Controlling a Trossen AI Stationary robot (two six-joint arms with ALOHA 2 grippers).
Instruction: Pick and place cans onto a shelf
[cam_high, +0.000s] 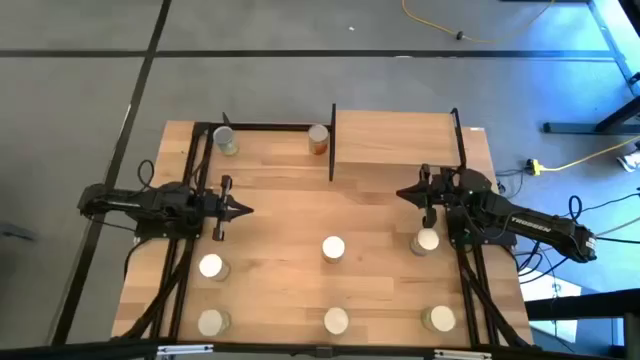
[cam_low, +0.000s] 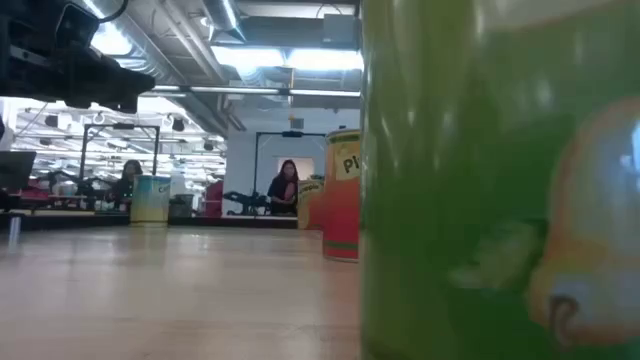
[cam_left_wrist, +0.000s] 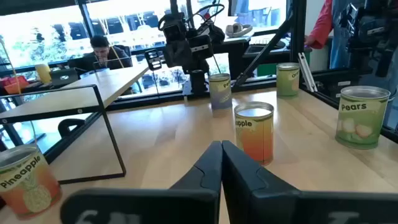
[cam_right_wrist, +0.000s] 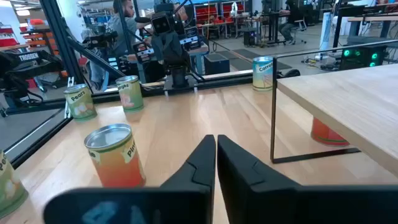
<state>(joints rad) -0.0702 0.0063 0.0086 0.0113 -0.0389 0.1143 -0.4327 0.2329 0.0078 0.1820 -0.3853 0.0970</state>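
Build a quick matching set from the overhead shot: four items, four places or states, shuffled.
Items:
1. left gripper
2. shelf
3. orange can
4. greenish can

Places:
A. back left corner
B. back right
C. at the back, just left of the shelf
D. left side, fingers shut

Pairs: 1-D, 2-B, 3-C, 4-A

In the left wrist view, a green can (cam_left_wrist: 361, 117) reads "Pears", and an orange can (cam_left_wrist: 23, 180) reads "Pineapple". The right wrist view shows another green can (cam_right_wrist: 81, 102) labelled "Pears". The right arm (cam_high: 530, 226) carries white lettering that reads "TROSSEN".
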